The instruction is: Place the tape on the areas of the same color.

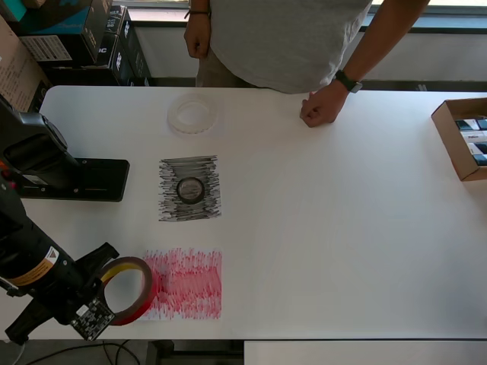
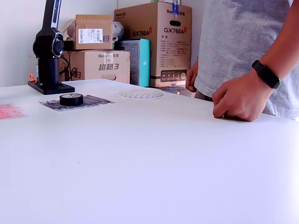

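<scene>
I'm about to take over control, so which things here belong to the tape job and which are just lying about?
Job:
- red tape roll, in the gripper at the red sheet
- black tape roll on the black sheet
- translucent white roll; its white sheet is hard to make out

Lying about:
- open cardboard box
- person's hand
- stacked boxes

The overhead view looks straight down on the whole white table point(image 1: 342, 228). The exterior view sits low at table height, near its edge, looking across — both share the black tape roll point(image 1: 190, 189) and the person's hand point(image 1: 323, 108).
</scene>
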Controlling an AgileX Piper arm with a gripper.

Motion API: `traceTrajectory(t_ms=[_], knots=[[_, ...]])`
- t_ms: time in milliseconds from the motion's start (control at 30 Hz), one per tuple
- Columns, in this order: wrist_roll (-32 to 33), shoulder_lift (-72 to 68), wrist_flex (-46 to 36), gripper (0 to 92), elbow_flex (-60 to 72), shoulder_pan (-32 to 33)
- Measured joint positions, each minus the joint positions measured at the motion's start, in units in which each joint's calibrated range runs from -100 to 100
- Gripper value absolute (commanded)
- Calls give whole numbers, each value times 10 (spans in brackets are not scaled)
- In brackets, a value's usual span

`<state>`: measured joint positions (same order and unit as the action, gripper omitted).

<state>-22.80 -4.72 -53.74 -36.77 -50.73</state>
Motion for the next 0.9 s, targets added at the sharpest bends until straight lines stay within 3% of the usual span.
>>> traceTrajectory(t_ms=[300,900], knots=[[0,-90,0,0,10,-15],[15,-151,-1,0,10,99]])
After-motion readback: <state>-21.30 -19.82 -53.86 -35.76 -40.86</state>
